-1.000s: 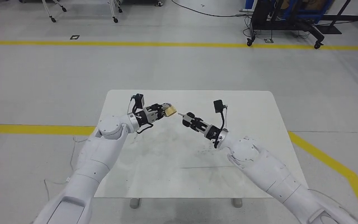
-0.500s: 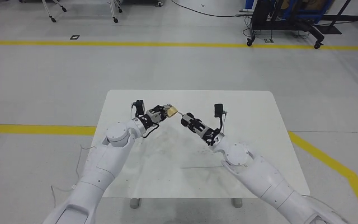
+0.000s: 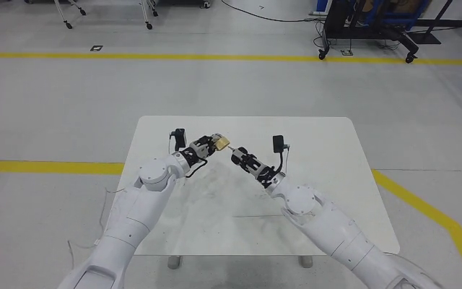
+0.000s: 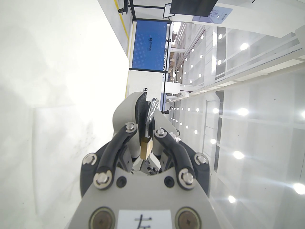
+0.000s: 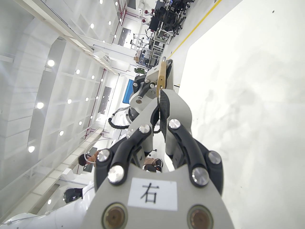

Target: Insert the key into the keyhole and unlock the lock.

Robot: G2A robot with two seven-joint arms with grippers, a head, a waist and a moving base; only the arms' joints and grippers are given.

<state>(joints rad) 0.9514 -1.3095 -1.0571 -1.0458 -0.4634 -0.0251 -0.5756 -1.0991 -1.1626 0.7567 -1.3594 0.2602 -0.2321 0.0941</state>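
A brass padlock [image 3: 220, 142] is held above the white table [image 3: 325, 144] with my left gripper [image 3: 211, 144] shut on it. In the left wrist view the lock's brass body [image 4: 145, 148] and steel shackle [image 4: 151, 114] sit clamped between the fingers [image 4: 126, 113]. My right gripper [image 3: 237, 154] faces it from the right, shut on the key [image 3: 230, 149]. The key's tip points at the lock's end. In the right wrist view the brass lock [image 5: 163, 73] stands just past my right gripper [image 5: 160, 96], and the key tip meets the lock's bottom face; how deep it sits is hidden.
Both grippers hang over the table's far middle. The table's rounded far edge [image 5: 190, 46] and the floor with a yellow line [image 3: 289, 57] lie beyond. Nothing else lies on the tabletop.
My right gripper has crept left toward the padlock, closing the gap between key and lock. The left gripper has kept the lock almost still.
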